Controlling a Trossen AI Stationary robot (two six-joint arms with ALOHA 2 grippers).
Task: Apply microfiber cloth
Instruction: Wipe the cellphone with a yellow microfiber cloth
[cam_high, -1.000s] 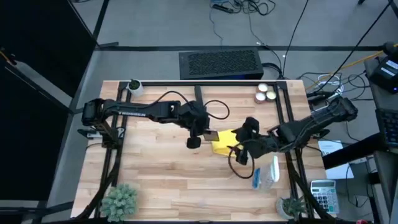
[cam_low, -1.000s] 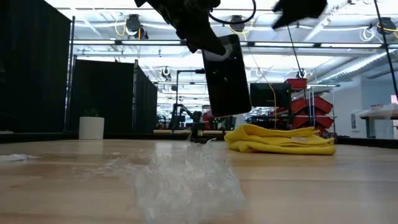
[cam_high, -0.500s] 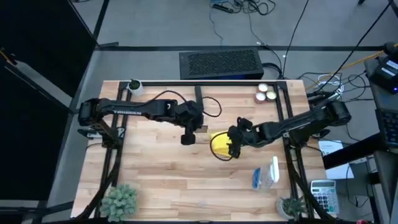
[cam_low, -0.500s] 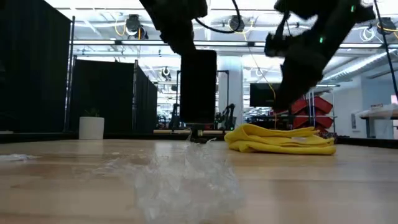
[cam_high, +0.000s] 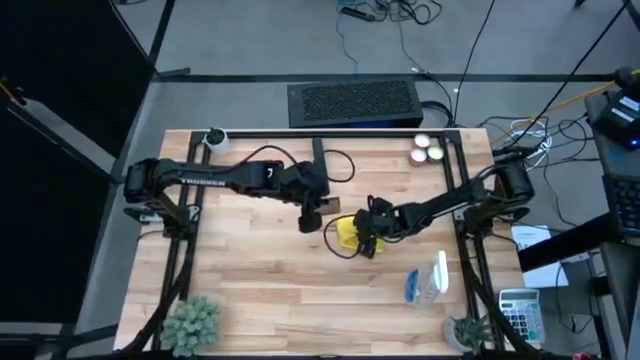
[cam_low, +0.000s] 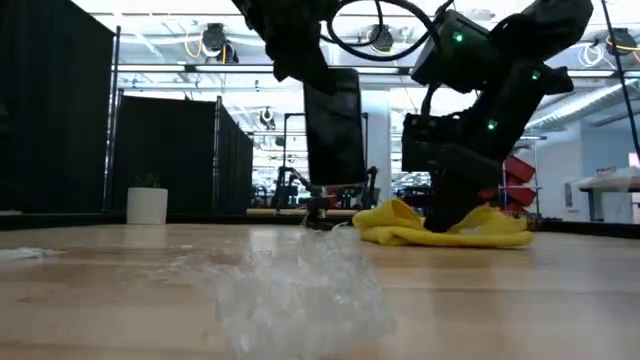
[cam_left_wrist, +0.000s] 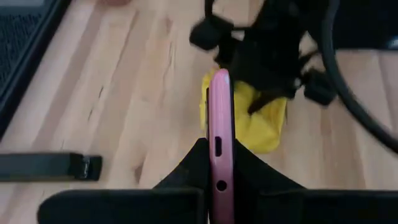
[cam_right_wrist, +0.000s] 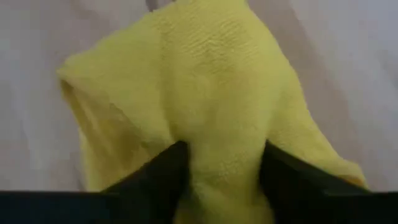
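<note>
1. Your table (cam_high: 250, 270) is a light wooden top with a dark frame around it; both arms reach in toward its middle.
2. Your left gripper (cam_high: 312, 212) sits just left of centre, raised off the wood. Its fingers (cam_left_wrist: 186, 171) are clamped on the phone.
3. Your right gripper (cam_high: 366, 230) is down on the table's middle, pressed into the microfiber cloth (cam_high: 347, 232). Its fingers (cam_right_wrist: 155, 174) are closed most of the way, pinching a fold of yellow fabric between them.
4. The phone (cam_low: 335, 125) hangs upright above the table in the low view — its dark face toward that camera, its pink edge (cam_left_wrist: 220, 130) showing in the left wrist view.
5. The cloth lies bunched on the wood at centre, just right of the phone and below it, with the right gripper on top of it.
6. A crumpled clear plastic bag (cam_high: 428, 278) with a blue patch rests near the right front — well apart from the cloth.
7. Three small round tins (cam_high: 427, 148) sit at the far right corner.
</note>
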